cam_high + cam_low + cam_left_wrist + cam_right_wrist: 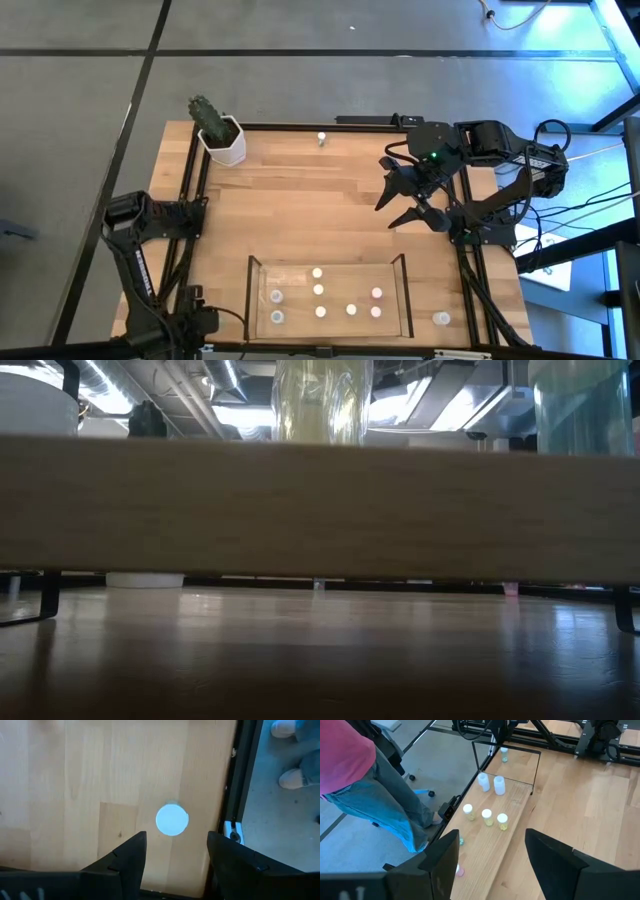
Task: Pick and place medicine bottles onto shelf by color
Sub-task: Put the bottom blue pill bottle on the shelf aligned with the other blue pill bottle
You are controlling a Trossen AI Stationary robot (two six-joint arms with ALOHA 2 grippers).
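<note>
Wooden tabletop [320, 215] with the shelf [400, 270] at its near edge, eight medicine bottles [319, 290] inside; one stray bottle [322, 138] far off, another [441, 319] just beside the shelf. Right gripper [408, 203] hovers mid-table, jaws apart; left gripper [175, 850], jaws apart, waits at the near-left corner. Descend centred over one cap, matching its colour group.

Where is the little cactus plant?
In the high view, the cactus stands in its white pot at the table's far left corner, far from the shelf at the near edge.
</note>
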